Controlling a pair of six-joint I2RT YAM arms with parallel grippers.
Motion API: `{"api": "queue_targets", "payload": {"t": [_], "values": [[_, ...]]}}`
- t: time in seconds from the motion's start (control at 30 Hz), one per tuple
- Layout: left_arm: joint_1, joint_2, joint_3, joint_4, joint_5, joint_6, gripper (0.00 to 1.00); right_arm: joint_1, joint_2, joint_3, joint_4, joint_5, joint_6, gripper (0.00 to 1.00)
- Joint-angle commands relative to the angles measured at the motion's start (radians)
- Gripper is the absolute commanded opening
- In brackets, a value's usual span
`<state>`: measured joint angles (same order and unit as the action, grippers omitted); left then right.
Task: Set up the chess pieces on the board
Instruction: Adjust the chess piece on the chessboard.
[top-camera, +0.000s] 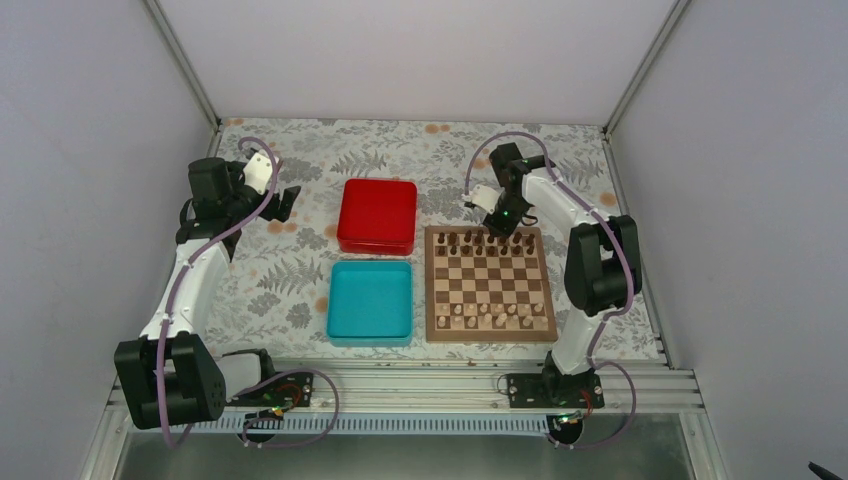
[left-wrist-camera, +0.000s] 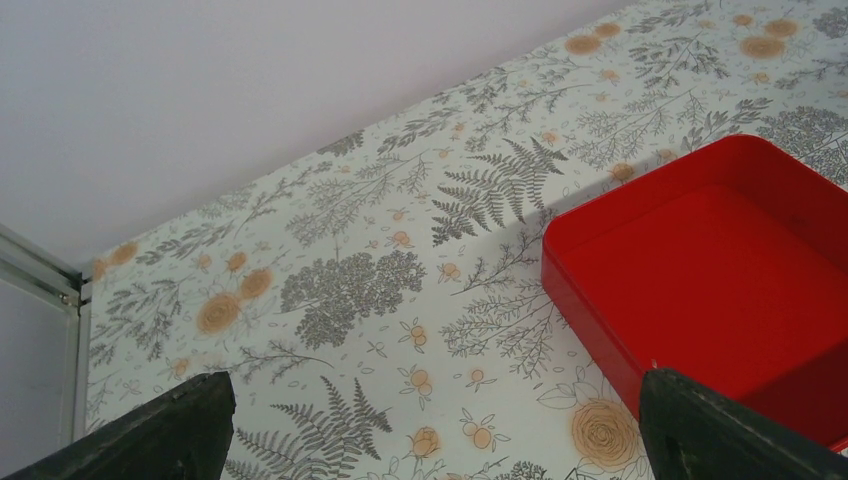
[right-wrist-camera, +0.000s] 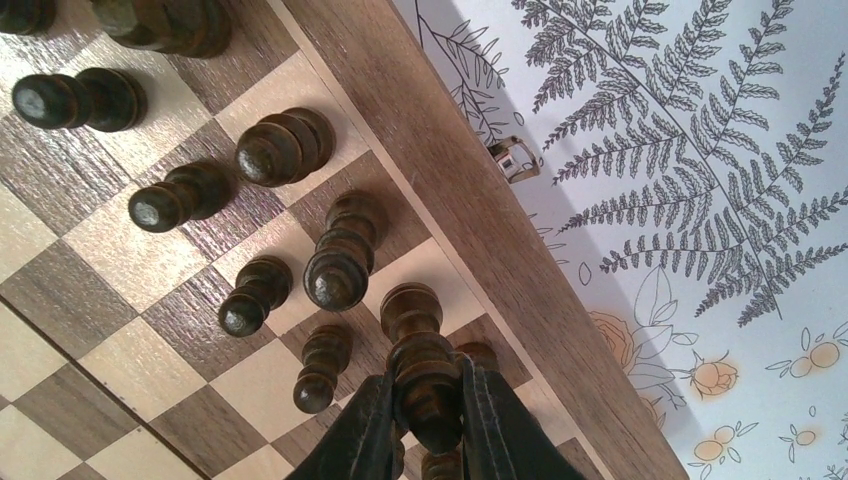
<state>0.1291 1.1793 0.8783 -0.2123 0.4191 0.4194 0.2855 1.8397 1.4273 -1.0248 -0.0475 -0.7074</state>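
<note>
**Item: piece (right-wrist-camera: 412, 325), dark turned wood, one of the dark pieces (top-camera: 490, 243).**

Location: far edge of the board (right-wrist-camera: 450, 190), back rank. Its fellows stand close by in two rows. Whether its base touches the square, I cannot tell.

Holder: my right pincer (right-wrist-camera: 425, 400), nearly closed. Both pads press the piece's sides, apparently at the narrower upper part.

Handling, as I judge it:
- Light and rigid; it will not give under the pads.
- The polished, rounded ribs are likely slippery, so it could twist or pop out under a hard squeeze.
- Tall on a narrow foot, so it tips easily.
- Best hold is the waist between two ribs, fingers upright and pressure modest.
- Neighbours are near enough to knock when I open.

Other holdings: my left pincer (left-wrist-camera: 440, 425), spread wide and empty, hangs over the table beside the red box (left-wrist-camera: 700, 290).

Also noted: pale pieces (top-camera: 490, 318) stand along the near edge.
</note>
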Motion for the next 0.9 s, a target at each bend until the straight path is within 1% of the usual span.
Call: {"api": "queue_targets", "payload": {"t": [0.0,0.3,0.43,0.5,0.6,0.7,0.87], "values": [[0.007,0.008,0.001,0.012,0.018,0.016,1.00,-0.007,0.017,0.029,0.000,-0.021,-0.011,0.13],[0.007,0.008,0.002,0.010,0.020,0.016,1.00,-0.008,0.024,0.018,0.006,-0.005,-0.009,0.14],[0.007,0.008,0.002,0.011,0.018,0.016,1.00,-0.007,0.031,0.018,0.009,-0.004,-0.009,0.16],[0.007,0.007,0.002,0.011,0.019,0.016,1.00,-0.007,0.033,0.016,0.014,-0.001,-0.008,0.19],[0.007,0.009,0.002,0.011,0.018,0.016,1.00,-0.008,0.027,0.015,0.021,0.005,-0.007,0.27],[0.007,0.011,0.002,0.011,0.018,0.016,1.00,-0.008,0.017,0.021,0.019,0.005,-0.007,0.33],[0.007,0.010,0.002,0.010,0.019,0.015,1.00,-0.007,-0.026,0.046,-0.027,-0.024,-0.012,0.44]]}}
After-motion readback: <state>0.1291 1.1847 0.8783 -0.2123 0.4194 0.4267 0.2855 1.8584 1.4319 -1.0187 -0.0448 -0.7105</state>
